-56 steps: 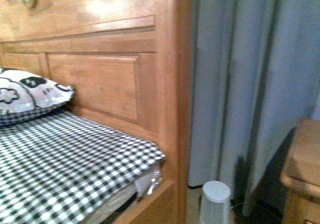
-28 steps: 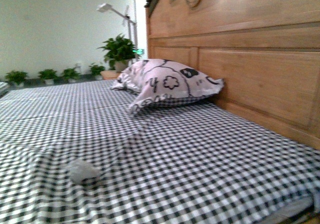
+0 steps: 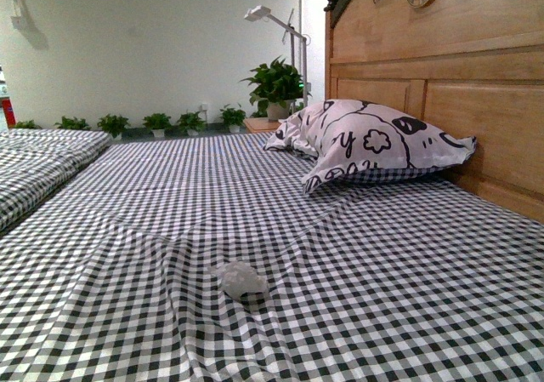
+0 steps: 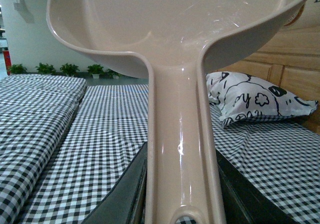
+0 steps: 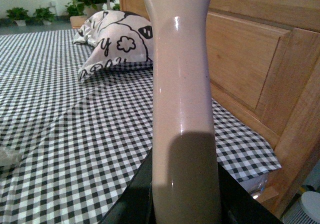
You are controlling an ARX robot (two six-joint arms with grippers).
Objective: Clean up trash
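Front view, and there it is: the trash, a small crumpled white wad, sitting alone on the counter, which here is a bed under a black-and-white checked sheet. It lies low in the picture, near 6 o'clock and a touch to the left, in a shallow fold of the cloth, with nothing touching it.

Up at about 2 o'clock from the wad, and well apart from it, a white pillow with black cartoon prints leans against the wooden headboard, which runs along the 3 o'clock side. Out at 12 o'clock a row of potted plants lines the far wall, with a white lamp standing over the largest one. At 9 o'clock lies a second bed in the same check.

Neither arm shows in the front view, so over to the wrists. The left end effector is clamped on the handle of a beige dustpan, dark jaws pressed to both sides and the scoop filling the view beyond. The right end effector is likewise closed around a beige handle. What sits at its far end is out of frame, so I cannot tell which tool it is. A pale scrap at that view's edge may be the wad, but it is too cropped to be sure.
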